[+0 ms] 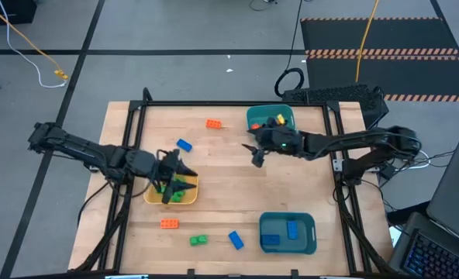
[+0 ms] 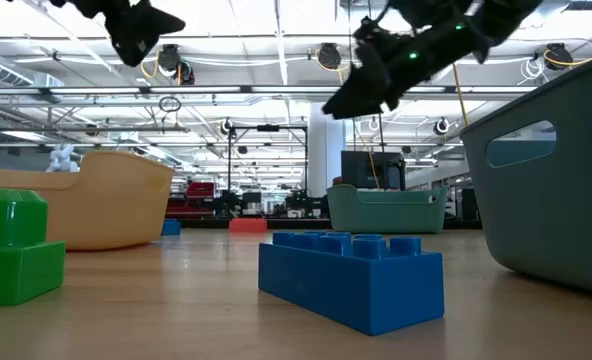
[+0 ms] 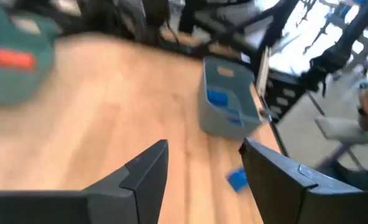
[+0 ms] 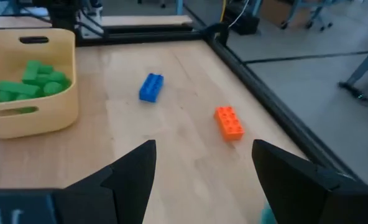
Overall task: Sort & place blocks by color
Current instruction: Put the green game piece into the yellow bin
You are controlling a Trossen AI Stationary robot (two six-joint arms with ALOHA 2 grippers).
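Table: your wooden table (image 1: 229, 170) sits in a black frame on grey floor, cables and a black mat beyond it.
Left gripper: your left gripper (image 1: 170, 184) hangs over the yellow tray (image 1: 153, 197); fingers (image 3: 143, 177) spread apart with nothing between them.
Right gripper: your right gripper (image 1: 256, 153) is above bare wood just in front of the far teal tray (image 1: 254, 118); fingers (image 4: 131, 171) spread, empty.
Yellow tray: holds green blocks (image 4: 32, 81).
Far teal tray: holds orange blocks (image 1: 277, 120); count unclear.
Near teal tray: near teal tray (image 1: 308, 242) has blue blocks (image 1: 292, 229) inside.
Loose, far side: one orange block (image 1: 213, 123) and one blue block (image 1: 184, 145), well apart, both on the table between the two arms.
Loose, near side: you have an orange brick (image 1: 169, 224), a green block (image 1: 198, 241) and a blue brick (image 1: 236, 240) in a row along the near edge, to the left of the near teal tray.
Low view: the blue brick and green block fill the foreground, both flat on the wood.
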